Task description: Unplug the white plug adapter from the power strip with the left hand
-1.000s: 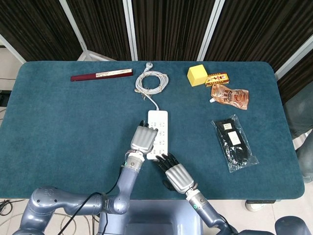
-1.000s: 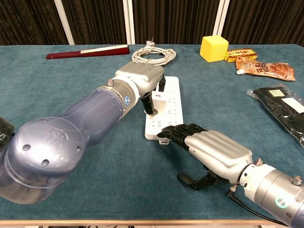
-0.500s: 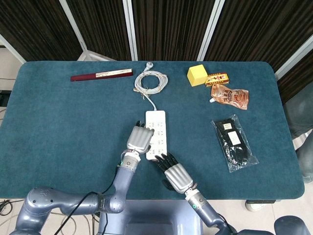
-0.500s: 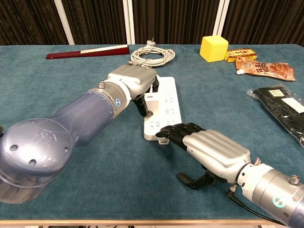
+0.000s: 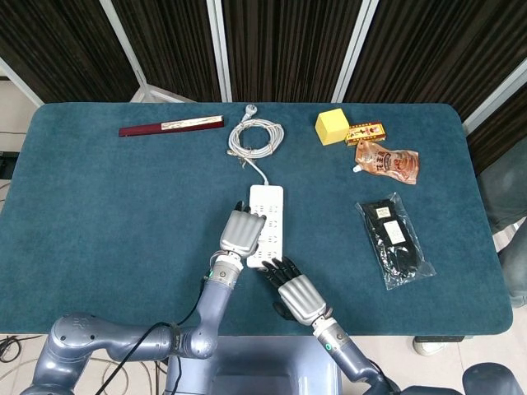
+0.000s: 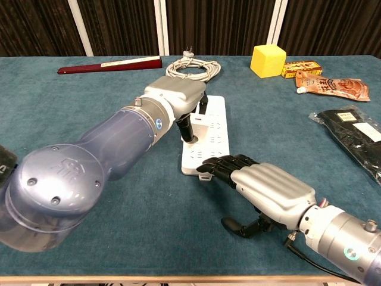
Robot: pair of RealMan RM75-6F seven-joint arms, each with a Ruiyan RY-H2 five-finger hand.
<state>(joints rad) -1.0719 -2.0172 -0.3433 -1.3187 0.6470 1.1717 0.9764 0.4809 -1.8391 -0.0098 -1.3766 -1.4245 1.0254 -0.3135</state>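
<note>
The white power strip (image 5: 272, 216) (image 6: 215, 132) lies lengthwise at the table's middle, its cord running back to a coil. My left hand (image 5: 241, 233) (image 6: 175, 95) hangs over the strip's left side with its fingers curled down around the white plug adapter (image 6: 197, 123). Only a sliver of the adapter shows in the chest view, and the head view hides it under the hand. My right hand (image 5: 290, 288) (image 6: 268, 189) lies palm down in front, its dark fingertips pressing on the strip's near end.
At the back lie the coiled white cable (image 5: 255, 136) (image 6: 191, 70), a dark red flat case (image 5: 170, 126) (image 6: 110, 64), a yellow cube (image 5: 331, 126) (image 6: 268, 61), a snack box (image 5: 365, 132) and an orange pouch (image 5: 387, 160). A black packet (image 5: 395, 239) (image 6: 351, 134) lies right.
Half a second ago my left hand was drawn nearer and leftward, swinging the strip askew. Now hand and strip are back straight, as one second ago. The right hand stayed put.
</note>
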